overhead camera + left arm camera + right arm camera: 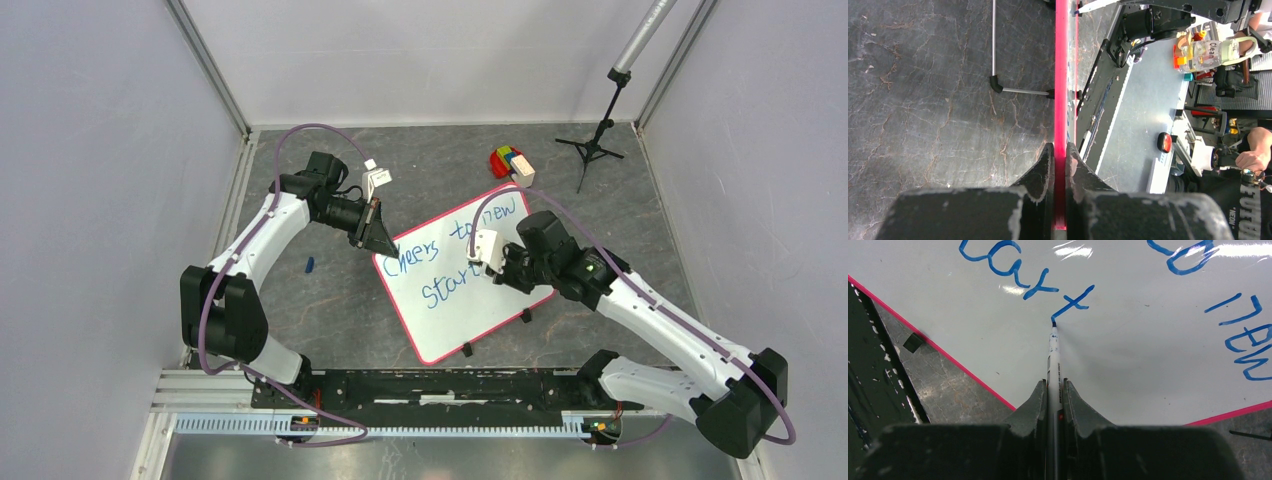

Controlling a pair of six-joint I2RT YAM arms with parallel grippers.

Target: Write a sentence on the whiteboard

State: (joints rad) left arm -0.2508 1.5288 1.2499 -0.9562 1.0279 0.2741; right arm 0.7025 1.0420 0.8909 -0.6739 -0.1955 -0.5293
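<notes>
The whiteboard (450, 320) lies tilted in the middle of the table, white with a pink-red rim (1062, 75). The sentence (437, 262) in blue marker reads "Cheers to new" over "Start". My left gripper (378, 240) (1061, 150) is shut on the board's rim at its far left corner. My right gripper (492, 272) (1053, 385) is shut on a white marker (1052, 357). The marker's tip touches the board at the foot of the last "t" (1072, 302). The board's white face (1128, 355) takes up most of the right wrist view.
A blue marker cap (310, 265) lies on the table left of the board. Coloured blocks (510, 162) sit beyond the board's far corner. A black tripod stand (595, 140) is at the back right. Black clips (526, 315) line the board's near edge.
</notes>
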